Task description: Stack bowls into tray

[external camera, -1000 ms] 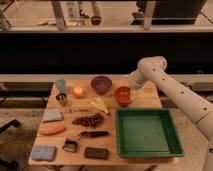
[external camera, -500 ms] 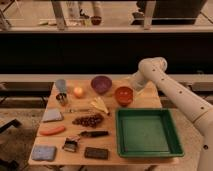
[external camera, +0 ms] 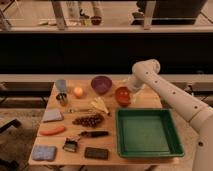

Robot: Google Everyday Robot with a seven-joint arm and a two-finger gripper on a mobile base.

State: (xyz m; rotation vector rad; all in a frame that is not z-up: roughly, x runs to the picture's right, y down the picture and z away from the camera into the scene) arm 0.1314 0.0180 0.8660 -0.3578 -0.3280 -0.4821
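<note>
Hand (external camera: pixel 128 89), jaws spread and holding nothing, above the red-orange bowl (external camera: pixel 122 96), which rests on the bench (external camera: pixel 70 122) just behind the green tray (external camera: pixel 145 112); purple bowl (external camera: pixel 101 84) nearby

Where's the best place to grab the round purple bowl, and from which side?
Probably its rim, from above, on the side facing the gripper: the round purple bowl sits upright, mouth open. The gripper is still above the glossy red-orange bowl's rim.
</note>
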